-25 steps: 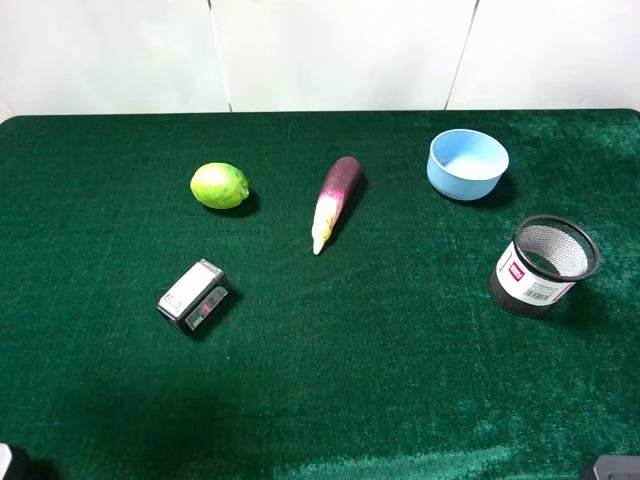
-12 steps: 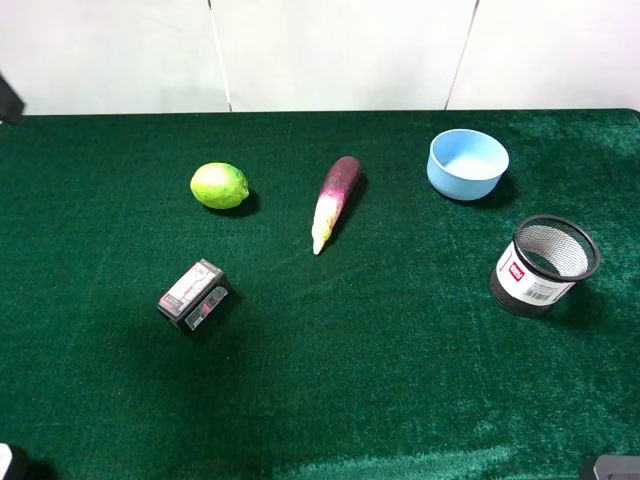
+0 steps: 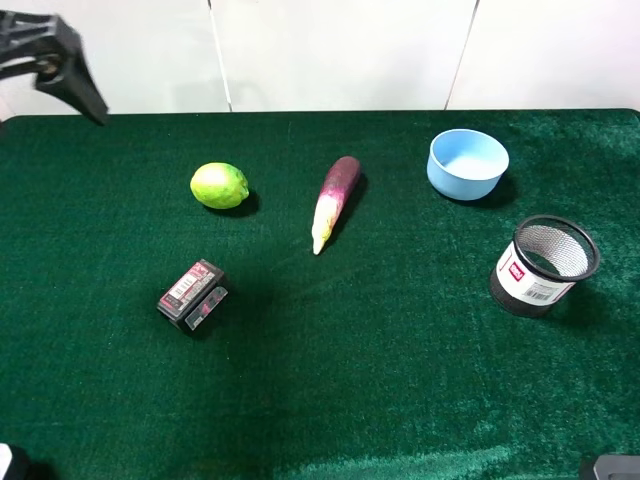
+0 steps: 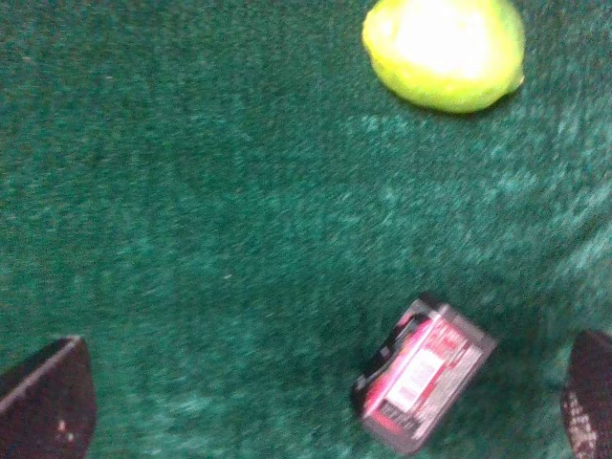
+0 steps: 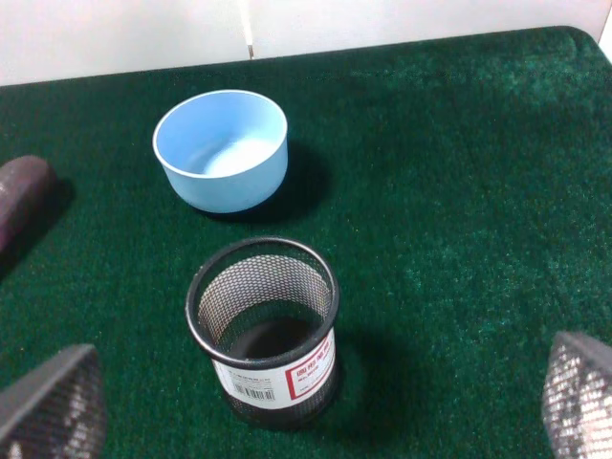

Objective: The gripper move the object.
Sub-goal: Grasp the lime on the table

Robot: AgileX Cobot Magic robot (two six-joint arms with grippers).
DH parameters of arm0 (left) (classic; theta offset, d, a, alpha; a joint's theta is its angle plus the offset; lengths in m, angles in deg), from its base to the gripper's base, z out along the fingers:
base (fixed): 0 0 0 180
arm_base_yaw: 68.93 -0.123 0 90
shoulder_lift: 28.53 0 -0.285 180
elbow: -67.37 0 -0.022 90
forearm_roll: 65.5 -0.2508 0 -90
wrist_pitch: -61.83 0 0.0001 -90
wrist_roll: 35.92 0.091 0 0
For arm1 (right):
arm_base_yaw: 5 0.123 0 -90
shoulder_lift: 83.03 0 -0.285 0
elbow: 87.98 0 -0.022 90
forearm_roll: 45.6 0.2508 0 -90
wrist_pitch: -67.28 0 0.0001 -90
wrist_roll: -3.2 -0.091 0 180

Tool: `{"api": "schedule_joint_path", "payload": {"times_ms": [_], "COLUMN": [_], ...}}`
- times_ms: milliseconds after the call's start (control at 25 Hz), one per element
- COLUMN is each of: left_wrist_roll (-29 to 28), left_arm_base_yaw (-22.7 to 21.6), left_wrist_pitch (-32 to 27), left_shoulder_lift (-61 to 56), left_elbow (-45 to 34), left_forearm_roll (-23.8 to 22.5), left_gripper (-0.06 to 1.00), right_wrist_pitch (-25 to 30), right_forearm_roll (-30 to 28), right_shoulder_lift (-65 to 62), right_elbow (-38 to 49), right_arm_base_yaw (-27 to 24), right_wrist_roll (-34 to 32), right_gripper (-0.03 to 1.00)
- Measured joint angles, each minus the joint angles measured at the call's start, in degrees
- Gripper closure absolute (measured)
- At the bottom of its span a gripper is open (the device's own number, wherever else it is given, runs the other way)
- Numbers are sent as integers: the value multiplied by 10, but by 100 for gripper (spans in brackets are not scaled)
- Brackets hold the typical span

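Yellow-green object [image 4: 445, 53], silver box [image 4: 421, 387] in left wrist view, left gripper [image 4: 320, 397] spread wide, mesh cup [image 5: 263, 330] in right's, right gripper [image 5: 316, 400] spread.

The left gripper [image 3: 58, 68] hangs high at the far left, its fingers [image 4: 43, 402] wide apart. The right gripper [image 5: 316, 402] has its fingers [image 5: 53, 402] wide apart too.

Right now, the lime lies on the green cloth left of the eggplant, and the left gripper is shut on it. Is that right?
No. The lime does lie left of the eggplant on the green cloth, but the left gripper holds nothing and is well apart from it, up by the far left corner, as the exterior high view shows.
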Motion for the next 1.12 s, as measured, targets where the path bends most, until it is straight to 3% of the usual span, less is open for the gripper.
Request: {"api": "schedule_joint_path", "payload": {"times_ms": [320, 400, 600, 1120], "left_wrist_roll": [-168, -187, -324, -543], "left_arm_base_yaw": [58, 65, 103, 130], "left_wrist_pitch": [53, 57, 61, 71], "left_shoulder_lift": [74, 86, 158, 262], "left_elbow": [21, 29, 101, 142], "left_forearm_roll": [-51, -60, -111, -117], "left_gripper": [-5, -5, -5, -5], "right_wrist_pitch": [0, 0, 0, 0], "right_forearm_roll": [0, 0, 0, 0], "right_shoulder_lift": [0, 0, 0, 0], "right_elbow": [0, 0, 0, 0], "right_arm_base_yaw": [0, 0, 0, 0], "right_wrist_roll": [0, 0, 0, 0], "right_gripper": [27, 27, 27, 27]}}
